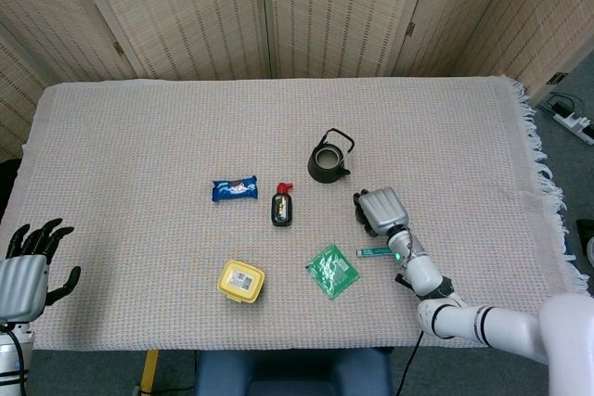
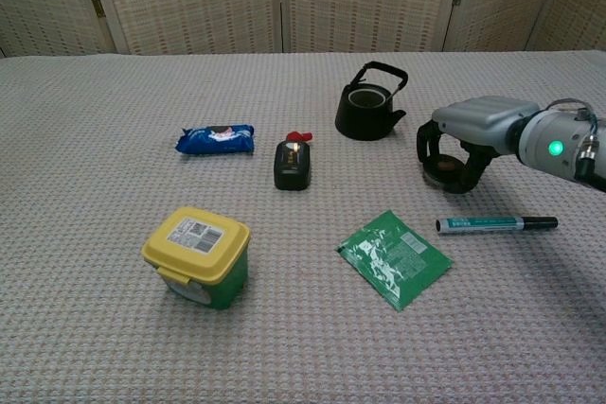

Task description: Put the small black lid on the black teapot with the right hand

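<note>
- Your right hand arches over the small black lid, fingers curled down around its rim, so the grasp comes from above; whether they have pinched it or only cage it cannot be told
- The lid looks to be on the tabletop, just beside the open black teapot
- Your left hand idles open, over the near left corner

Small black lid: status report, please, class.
Right hand fingers curled around small black lid, lid still on cloth. Left hand idle, open. Black teapot uncovered, path clear.
</note>
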Available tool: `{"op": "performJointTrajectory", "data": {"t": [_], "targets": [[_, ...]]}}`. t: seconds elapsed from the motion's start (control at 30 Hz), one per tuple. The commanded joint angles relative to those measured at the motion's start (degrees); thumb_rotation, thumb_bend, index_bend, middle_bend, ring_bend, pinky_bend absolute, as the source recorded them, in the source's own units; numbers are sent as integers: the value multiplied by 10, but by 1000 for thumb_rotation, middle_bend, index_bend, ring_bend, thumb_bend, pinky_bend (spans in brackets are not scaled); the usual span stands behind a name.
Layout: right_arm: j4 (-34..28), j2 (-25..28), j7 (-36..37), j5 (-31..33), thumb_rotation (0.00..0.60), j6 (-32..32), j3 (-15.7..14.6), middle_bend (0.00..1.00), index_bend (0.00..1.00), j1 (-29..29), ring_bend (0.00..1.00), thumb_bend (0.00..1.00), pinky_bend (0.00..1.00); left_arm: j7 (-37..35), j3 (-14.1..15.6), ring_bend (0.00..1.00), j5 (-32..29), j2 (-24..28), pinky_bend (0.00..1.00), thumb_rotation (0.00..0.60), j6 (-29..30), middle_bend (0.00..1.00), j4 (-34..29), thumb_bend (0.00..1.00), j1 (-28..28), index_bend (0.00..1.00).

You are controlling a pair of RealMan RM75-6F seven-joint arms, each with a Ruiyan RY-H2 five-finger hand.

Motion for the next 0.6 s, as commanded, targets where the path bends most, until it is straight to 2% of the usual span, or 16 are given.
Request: {"op": "performJointTrajectory", "data": {"t": [0.03, 0.33, 0.6], "targets": [[-13, 12, -4, 6, 600, 3, 7, 414, 365, 5, 898, 326, 814, 0, 0, 160, 0, 0, 66, 600, 0, 109, 0, 329, 0, 201], [-26, 34, -18, 20, 600, -6, 54, 416, 366, 54, 896, 327, 814, 5, -1, 160, 2, 0, 66, 600, -1, 109, -4, 329, -2, 201], [31, 5, -34, 55, 600, -32, 79, 416, 366, 110, 896, 326, 814, 12, 2, 159, 3, -1, 65, 600, 5, 109, -9, 329, 3, 202]]}}
